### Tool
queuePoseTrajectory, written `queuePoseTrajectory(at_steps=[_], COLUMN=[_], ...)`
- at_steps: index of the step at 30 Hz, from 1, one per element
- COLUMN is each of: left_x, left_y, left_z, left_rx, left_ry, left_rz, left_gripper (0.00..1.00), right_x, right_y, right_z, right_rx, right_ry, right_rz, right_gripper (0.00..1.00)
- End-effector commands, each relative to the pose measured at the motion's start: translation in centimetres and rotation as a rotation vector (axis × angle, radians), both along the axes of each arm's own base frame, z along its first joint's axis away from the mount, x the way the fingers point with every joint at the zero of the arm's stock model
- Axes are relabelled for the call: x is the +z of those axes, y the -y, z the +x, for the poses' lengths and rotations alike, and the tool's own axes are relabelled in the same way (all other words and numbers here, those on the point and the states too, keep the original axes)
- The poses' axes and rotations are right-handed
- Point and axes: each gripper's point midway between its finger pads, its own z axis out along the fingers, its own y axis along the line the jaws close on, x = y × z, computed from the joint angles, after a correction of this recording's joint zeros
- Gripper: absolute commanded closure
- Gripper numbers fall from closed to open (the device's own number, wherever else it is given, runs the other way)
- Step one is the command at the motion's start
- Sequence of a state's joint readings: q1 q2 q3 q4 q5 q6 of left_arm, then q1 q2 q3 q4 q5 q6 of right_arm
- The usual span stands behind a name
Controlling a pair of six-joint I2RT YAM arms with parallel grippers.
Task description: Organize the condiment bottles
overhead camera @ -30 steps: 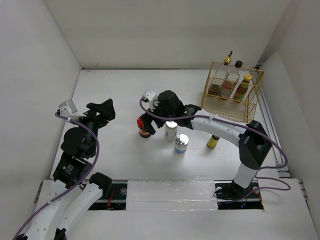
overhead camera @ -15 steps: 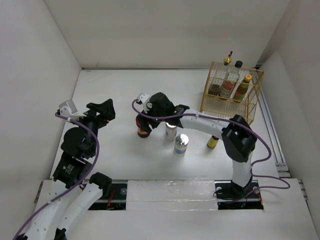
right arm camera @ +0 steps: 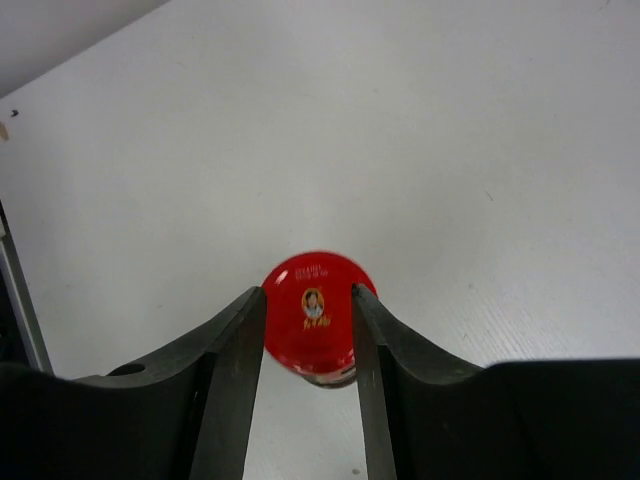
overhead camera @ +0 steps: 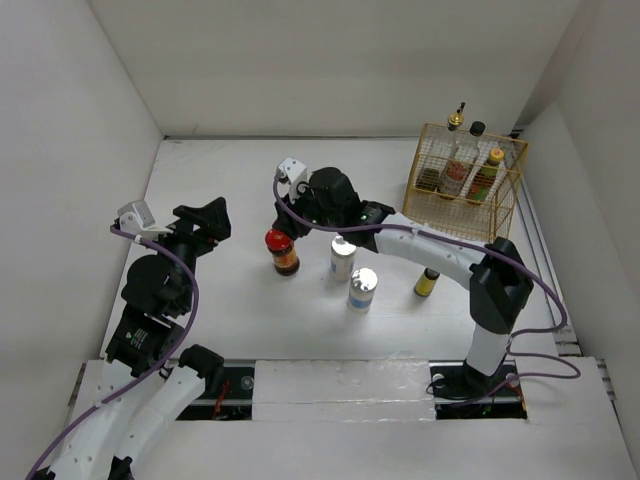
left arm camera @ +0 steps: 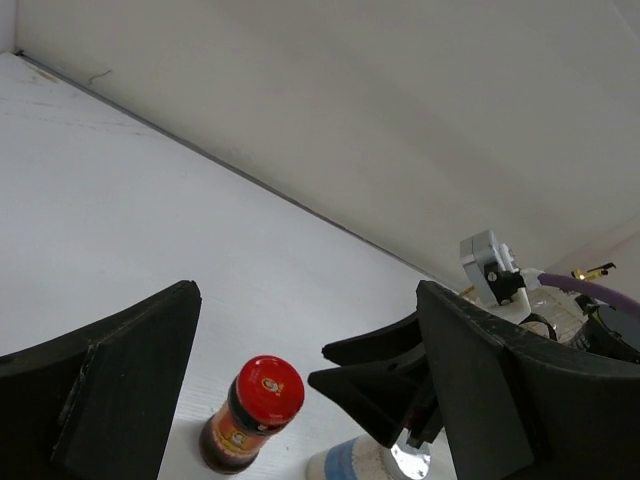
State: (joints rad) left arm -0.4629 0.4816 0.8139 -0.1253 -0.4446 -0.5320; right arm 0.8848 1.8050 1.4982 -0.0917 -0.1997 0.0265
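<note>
Red-lidded jar (overhead camera: 283, 252) upright, long axis vertical, lid up; right gripper (right arm camera: 305, 300) flanks the lid, grip uncertain; left gripper (left arm camera: 308, 292) parted, empty.

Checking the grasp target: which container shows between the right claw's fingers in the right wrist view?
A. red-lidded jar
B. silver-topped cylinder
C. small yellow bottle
A: the round lid of the red-lidded brown jar shows between the two black fingers of the right claw.
</note>
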Motion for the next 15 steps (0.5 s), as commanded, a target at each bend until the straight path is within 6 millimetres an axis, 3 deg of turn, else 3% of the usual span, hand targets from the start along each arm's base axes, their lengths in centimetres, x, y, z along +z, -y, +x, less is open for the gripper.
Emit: queuePoseTrajectory(at_steps=[1,4,5,7,12,15], left_x=[1.8,1.4,1.2,1.2,1.2,1.2], left_y=[0.0,0.1,0.4,0.4,0.2,0.2], left_z=[-0.2,-0.1,0.1,0.1,0.1,0.1], left_rx=[-0.010,-0.010,-0.019,-0.019,-0.010,-0.010], left_ry=[0.059,0.051,0.043,0.043,0.043,0.043], left_rz=[-0.015,-0.011,-0.006,-0.006,-0.007,-0.007], left_gripper=[0.15,0.15,0.15,0.15,0.15,0.15], right_x=[0.4,-2.4,-2.9,-2.5,-3.2,-2.8], right_y=[-0.6,-0.5,-0.9,-1.5,-1.2,-0.4], right_z=[-0.3,-1.5,-1.8,-2.0,-1.7,-2.8], right_rx=[0.013,0.022,0.031,0.044,0.021,0.022], right_ry=[-0.003,-0.063,-0.069,-0.060,-0.050,-0.046], right_rz=[0.028,-0.008,-0.015,-0.018,-0.065,-0.066], right_gripper=[0.55,0.43,0.24,0.13,0.03,0.01])
